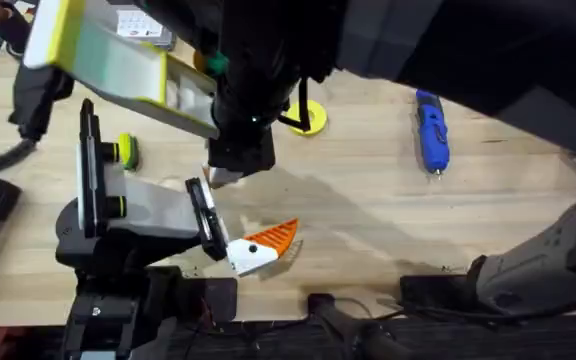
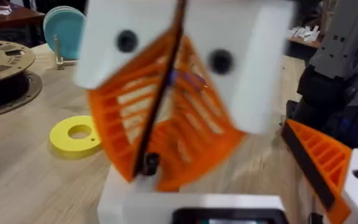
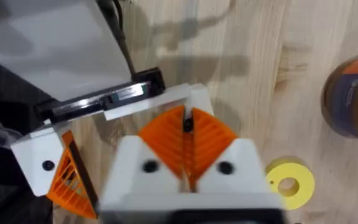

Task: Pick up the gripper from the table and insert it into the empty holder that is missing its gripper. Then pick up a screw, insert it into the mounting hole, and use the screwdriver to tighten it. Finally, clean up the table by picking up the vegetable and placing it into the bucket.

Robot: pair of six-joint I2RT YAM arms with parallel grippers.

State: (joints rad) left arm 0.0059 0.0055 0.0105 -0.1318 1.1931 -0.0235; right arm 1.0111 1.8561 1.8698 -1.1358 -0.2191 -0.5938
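The table (image 1: 368, 210), light wood, bears the screwdriver (image 1: 431, 130) and a yellow ring (image 1: 308, 117).

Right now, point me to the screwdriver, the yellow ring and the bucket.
screwdriver (image 1: 431, 131): overhead view, middle of its blue body.
yellow ring (image 2: 75, 136): left wrist view, its flat top face, beside the hole.
bucket (image 3: 351, 102): right wrist view, its tan outer wall.

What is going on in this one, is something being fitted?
The right gripper is across the middle of the table, its orange pads shut on a small dark part, possibly a screw. It holds this at a white holder on the left gripper, whose two mounts stand apart. The other mount carries an orange finger. The blue screwdriver lies untouched on the table.
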